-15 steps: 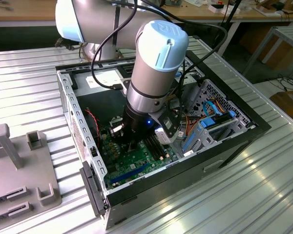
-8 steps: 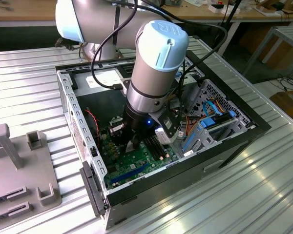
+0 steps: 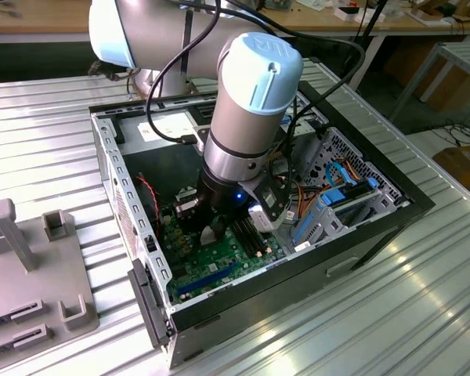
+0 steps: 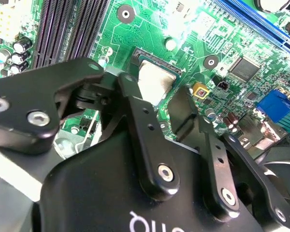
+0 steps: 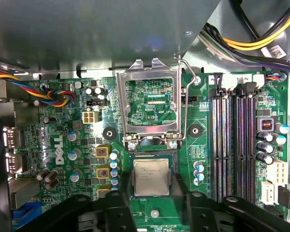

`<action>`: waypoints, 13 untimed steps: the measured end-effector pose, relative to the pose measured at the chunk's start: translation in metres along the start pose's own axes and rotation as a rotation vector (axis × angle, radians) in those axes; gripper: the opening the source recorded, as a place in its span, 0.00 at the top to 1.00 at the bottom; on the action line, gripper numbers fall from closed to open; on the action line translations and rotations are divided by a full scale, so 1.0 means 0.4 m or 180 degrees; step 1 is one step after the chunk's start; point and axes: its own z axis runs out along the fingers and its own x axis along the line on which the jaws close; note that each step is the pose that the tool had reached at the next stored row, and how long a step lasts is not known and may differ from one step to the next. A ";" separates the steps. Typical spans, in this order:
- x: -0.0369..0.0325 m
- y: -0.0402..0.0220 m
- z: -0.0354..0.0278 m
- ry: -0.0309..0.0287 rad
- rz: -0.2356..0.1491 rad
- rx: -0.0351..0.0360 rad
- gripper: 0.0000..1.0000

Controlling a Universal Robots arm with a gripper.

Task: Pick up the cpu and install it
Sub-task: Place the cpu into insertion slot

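The cpu (image 5: 151,176), a small pale silver square, lies flat in the black-framed socket (image 5: 151,153) on the green motherboard (image 5: 63,116). It shows in both wrist views. Behind the socket, the metal load plate (image 5: 147,72) stands flipped up, with its lever (image 5: 186,96) raised beside it. My gripper (image 4: 157,92) hangs right over the cpu (image 4: 157,79). One black finger (image 4: 135,111) stands at each side of the chip, a small gap shows, and the jaws are open. In the exterior view the arm reaches down into the PC case and the gripper (image 3: 215,231) covers the socket area.
Memory slots (image 5: 234,140) run beside the socket. Yellow and black cables (image 5: 251,43) hang near the case wall. In the exterior view, the drive cage with blue cables (image 3: 345,196) is at the right and a grey fixture (image 3: 31,274) lies on the table at the left.
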 end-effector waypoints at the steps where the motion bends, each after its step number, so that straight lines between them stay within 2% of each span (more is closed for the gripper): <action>1: 0.000 0.000 0.000 0.0000 0.0000 0.0000 0.48; 4: 0.000 0.000 0.005 0.0000 0.0000 -0.0011 0.49; 5: 0.000 0.000 0.006 0.0000 0.0000 -0.0011 0.56; 6: 0.000 0.000 0.006 0.0000 0.0000 -0.0010 0.56; 9: 0.000 0.000 0.007 0.0002 0.0000 -0.0009 0.73; 10: 0.000 0.000 0.007 0.0002 0.0000 -0.0010 0.73; 11: 0.000 0.000 0.008 0.0000 0.0000 -0.0011 0.80; 13: -0.001 0.000 0.007 0.0001 0.0000 -0.0011 0.80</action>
